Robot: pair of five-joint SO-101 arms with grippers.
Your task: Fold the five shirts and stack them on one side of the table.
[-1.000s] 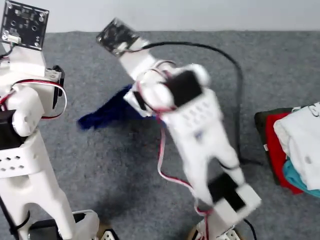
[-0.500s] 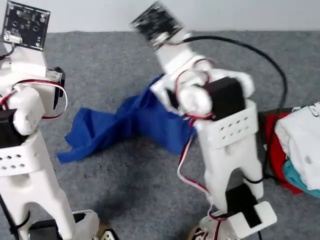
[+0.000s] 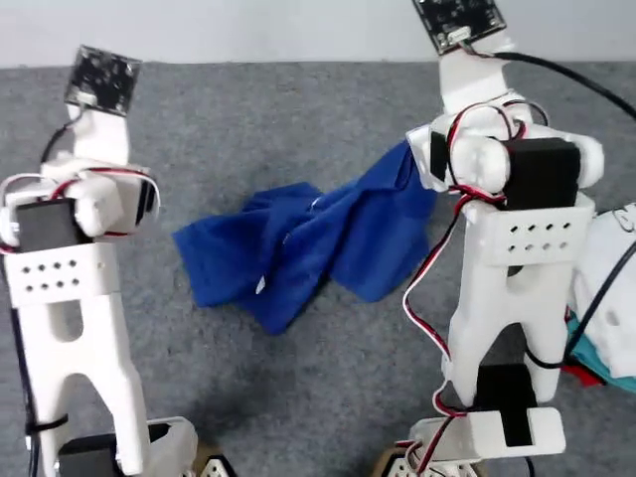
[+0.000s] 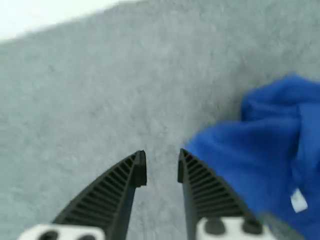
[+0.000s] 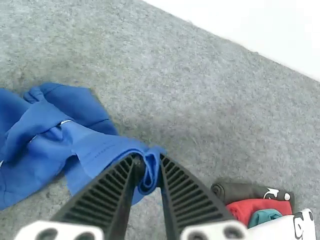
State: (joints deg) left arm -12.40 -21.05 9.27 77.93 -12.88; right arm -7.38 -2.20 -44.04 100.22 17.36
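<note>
A crumpled blue shirt lies mid-table on the grey felt. One corner of it is lifted toward the right arm, whose gripper is shut on the blue shirt edge. The same shirt lies just beside my left gripper, which hovers open above bare felt with nothing between its fingers. A pile of shirts, white over teal and red, sits at the table's right edge; it appears as stacked shirts in the right wrist view.
A black cable runs from the right arm across the far right of the felt. The two arm bases stand at the front edge. The white wall bounds the far side.
The right arm swung right and away from the camera, dragging the blue shirt to mid-table and spreading it out. The left arm shifted a little to the right.
</note>
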